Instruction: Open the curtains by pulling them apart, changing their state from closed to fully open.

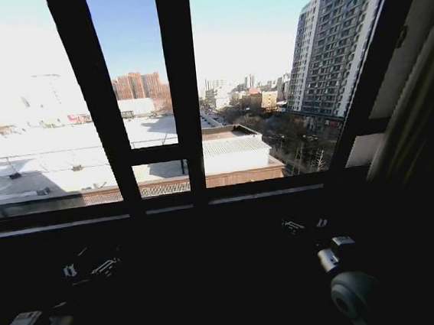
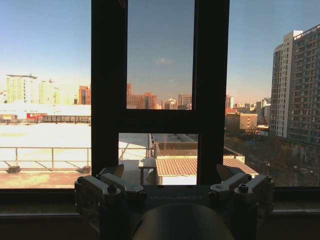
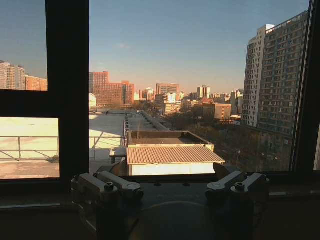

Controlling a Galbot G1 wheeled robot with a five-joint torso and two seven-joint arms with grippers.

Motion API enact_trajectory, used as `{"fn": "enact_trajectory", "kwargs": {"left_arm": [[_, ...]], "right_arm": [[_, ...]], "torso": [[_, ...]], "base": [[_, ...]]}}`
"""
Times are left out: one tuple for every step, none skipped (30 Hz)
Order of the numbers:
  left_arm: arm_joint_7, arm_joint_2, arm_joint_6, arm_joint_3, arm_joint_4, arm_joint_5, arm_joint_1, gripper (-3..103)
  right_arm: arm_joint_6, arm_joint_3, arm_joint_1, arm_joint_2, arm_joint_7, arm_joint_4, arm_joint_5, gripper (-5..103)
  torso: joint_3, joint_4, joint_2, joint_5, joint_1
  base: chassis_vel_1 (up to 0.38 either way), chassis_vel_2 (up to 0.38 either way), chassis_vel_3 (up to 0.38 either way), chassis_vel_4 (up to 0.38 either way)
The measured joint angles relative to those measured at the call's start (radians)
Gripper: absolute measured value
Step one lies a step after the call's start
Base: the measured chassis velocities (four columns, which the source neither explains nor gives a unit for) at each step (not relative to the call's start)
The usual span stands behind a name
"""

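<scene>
The curtains are being kept bunched at the window's right edge. The left gripper and right gripper are being held spread and empty, low before the window frame.

One bunched curtain panel hangs at the right edge of the head view, drawn clear of the glass. Two grippers sit low before the window: the left gripper and the right gripper, each with its two jaws spread apart. Two dark upright window frame bars cross the glass, joined by one short crossbar between them.
</scene>
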Motion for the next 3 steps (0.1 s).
{"fn": "enact_trajectory", "kwargs": {"left_arm": [[0.0, -0.001, -0.001, 0.0, 0.0, 0.0, 0.0, 100], [0.001, -0.002, -0.001, 0.0, 0.0, 0.0, 0.0, 100], [0.003, -0.004, -0.002, 0.0, -0.001, 0.001, 0.0, 100]], "right_arm": [[0.003, 0.0, 0.0, 0.0, 0.0, 0.0, 0.0, 100], [0.005, 0.001, -0.001, 0.0, 0.0, 0.0, -0.001, 100], [0.005, 0.001, -0.003, 0.0, 0.0, 0.001, -0.001, 100]], "torso": [[0.0, 0.0, 0.0, 0.0003, 0.001], [0.001, 0.0001, -0.001, 0.0008, 0.002], [0.001, 0.0, -0.001, 0.0008, 0.002]], "base": [[0.0, 0.0, 0.0, 0.0], [0.0, 0.0, 0.0, 0.0], [0.0, 0.0, 0.0, 0.0]]}}
